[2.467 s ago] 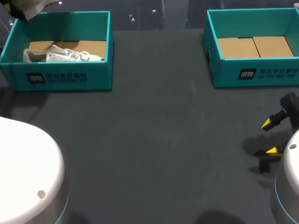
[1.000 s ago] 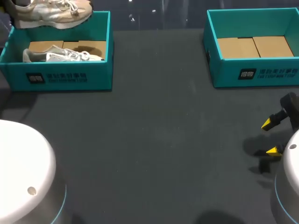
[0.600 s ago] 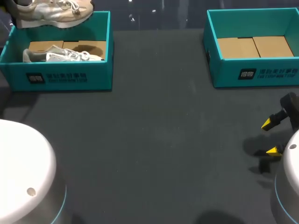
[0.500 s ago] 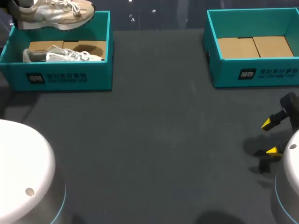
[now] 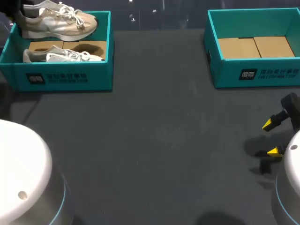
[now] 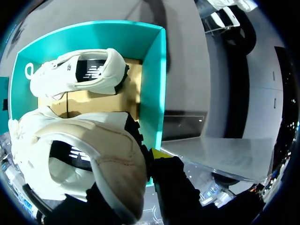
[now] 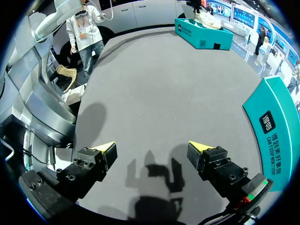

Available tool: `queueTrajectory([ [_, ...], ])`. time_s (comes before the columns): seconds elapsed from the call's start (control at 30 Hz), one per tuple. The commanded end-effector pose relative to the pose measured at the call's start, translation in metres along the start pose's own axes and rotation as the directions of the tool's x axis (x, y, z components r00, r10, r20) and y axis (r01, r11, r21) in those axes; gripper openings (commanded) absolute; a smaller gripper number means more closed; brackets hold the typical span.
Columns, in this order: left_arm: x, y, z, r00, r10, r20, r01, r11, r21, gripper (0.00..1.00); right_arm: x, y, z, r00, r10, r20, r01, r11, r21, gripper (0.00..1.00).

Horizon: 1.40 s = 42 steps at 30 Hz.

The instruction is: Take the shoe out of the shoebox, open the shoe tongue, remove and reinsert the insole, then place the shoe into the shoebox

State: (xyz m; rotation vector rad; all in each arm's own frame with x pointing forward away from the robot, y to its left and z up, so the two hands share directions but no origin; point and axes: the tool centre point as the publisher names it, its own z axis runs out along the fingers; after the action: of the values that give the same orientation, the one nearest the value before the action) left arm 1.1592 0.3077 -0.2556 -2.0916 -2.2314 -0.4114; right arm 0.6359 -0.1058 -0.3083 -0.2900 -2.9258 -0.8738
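left gripper [image 6: 138, 171] is pinching likely light, soft shoe [image 5: 58, 21] by its firmer heel, over shoebox [image 5: 65, 78] far edge; right gripper [image 7: 152, 151] hanging wide open, empty

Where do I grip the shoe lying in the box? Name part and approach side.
Likely the midfoot, from straight above. The lying shoe rests upright in the shoebox, sole down and laces facing up, so the jaws can straddle it. The lifted shoe hangs over the box.

Head view: shoe [image 5: 58, 21] heel lost in the dark upper-left corner, right shoebox [image 5: 253, 75] clipped at right edge.
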Motion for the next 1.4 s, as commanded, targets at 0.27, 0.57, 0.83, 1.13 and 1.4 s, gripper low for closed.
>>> queueTrajectory([
  [0.27,-0.014,0.012,0.013,1.0,0.03,-0.005,-0.03,1.0,0.005,0.0,0.002,0.0,0.0,1.0,-0.001,0.003,0.001,1.0,0.001,1.0],
  [0.57,-0.024,0.019,0.029,0.999,0.042,-0.023,-0.042,0.999,0.009,0.0,0.002,0.0,0.0,1.0,-0.001,0.003,0.001,1.0,0.001,1.0],
  [0.83,-0.027,0.023,0.041,0.999,0.032,-0.032,-0.032,0.999,0.02,0.0,0.002,0.0,0.0,1.0,-0.001,0.003,0.001,1.0,0.001,1.0],
  [1.13,-0.03,0.026,0.049,0.999,0.027,-0.041,-0.026,0.999,0.024,0.0,0.002,0.0,0.0,1.0,-0.001,0.003,0.001,1.0,0.001,1.0],
  [1.4,-0.033,0.027,0.053,0.999,0.029,-0.039,-0.027,0.999,0.031,0.0,0.002,0.0,0.0,1.0,-0.001,0.003,0.001,1.0,0.001,1.0],
])
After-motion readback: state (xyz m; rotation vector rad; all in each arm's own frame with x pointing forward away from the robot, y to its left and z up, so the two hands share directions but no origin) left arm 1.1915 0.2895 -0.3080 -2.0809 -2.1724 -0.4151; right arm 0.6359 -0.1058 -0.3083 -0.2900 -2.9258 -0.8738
